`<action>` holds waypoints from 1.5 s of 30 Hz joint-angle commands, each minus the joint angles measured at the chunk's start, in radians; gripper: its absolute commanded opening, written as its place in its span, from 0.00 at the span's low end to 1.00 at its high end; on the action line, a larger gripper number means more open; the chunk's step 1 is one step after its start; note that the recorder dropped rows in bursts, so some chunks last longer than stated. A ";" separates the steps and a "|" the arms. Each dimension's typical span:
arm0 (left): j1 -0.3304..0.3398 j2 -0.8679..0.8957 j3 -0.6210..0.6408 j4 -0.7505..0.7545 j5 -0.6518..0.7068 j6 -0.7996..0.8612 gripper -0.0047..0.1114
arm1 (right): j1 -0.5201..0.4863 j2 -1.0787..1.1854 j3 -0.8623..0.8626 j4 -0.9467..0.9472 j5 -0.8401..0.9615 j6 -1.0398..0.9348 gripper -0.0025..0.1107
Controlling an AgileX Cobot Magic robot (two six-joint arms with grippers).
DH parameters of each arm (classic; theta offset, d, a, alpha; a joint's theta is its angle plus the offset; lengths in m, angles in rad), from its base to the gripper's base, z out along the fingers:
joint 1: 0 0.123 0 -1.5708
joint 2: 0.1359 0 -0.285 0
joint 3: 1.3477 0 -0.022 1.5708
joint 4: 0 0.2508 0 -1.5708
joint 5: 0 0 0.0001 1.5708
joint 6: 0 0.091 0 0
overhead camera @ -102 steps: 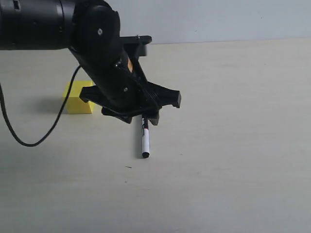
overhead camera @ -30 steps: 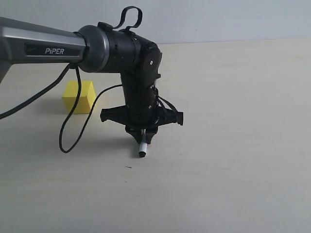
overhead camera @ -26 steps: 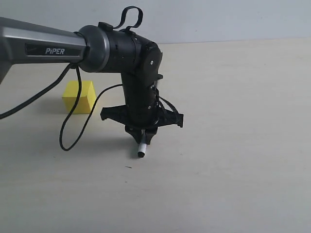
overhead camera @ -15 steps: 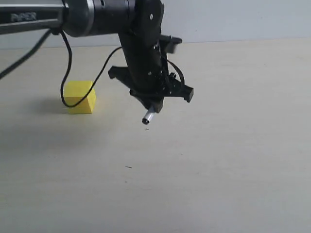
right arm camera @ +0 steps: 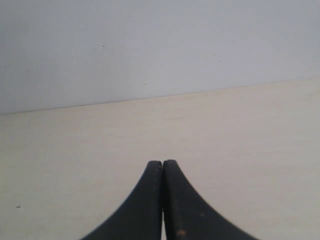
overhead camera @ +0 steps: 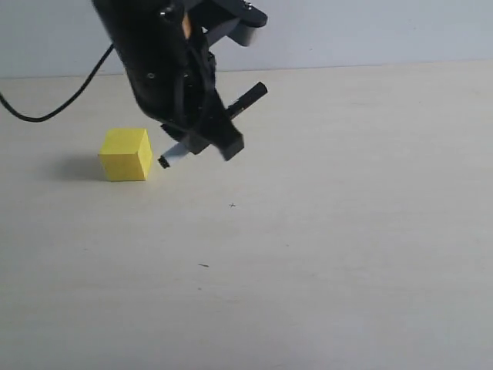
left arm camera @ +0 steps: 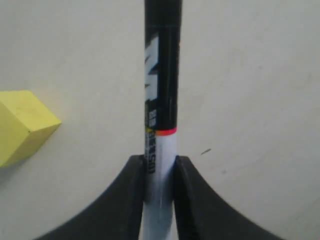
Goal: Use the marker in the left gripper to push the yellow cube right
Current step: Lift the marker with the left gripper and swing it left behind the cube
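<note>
The yellow cube [overhead camera: 125, 154] rests on the pale table at the left. My left gripper [overhead camera: 202, 132] hangs above and to the right of it, shut on the marker [overhead camera: 248, 98]. The marker is tilted: its black cap points up and right, and its lower end [overhead camera: 165, 161] hovers just right of the cube, apart from it. In the left wrist view the two black fingers [left arm camera: 135, 180] clamp the white barrel of the marker [left arm camera: 161, 75], with the yellow cube [left arm camera: 22, 125] off to one side. My right gripper [right arm camera: 162, 162] is shut with nothing in it and is out of the exterior view.
The pale table [overhead camera: 347, 231] stretches to the right of the cube, bare apart from a few small dark specks [overhead camera: 202, 265]. A grey wall [overhead camera: 370, 31] runs along its far edge. A black cable [overhead camera: 54, 108] hangs from the left arm behind the cube.
The left arm lifted the marker off the table, swung left and turned, so the marker's lower end now sits close to the cube's right side. The cube stayed put.
</note>
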 commanded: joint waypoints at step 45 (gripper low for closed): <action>0.820 0.103 0.326 -0.044 -0.602 1.355 0.04 | -0.005 -0.006 0.005 -0.006 -0.005 -0.003 0.02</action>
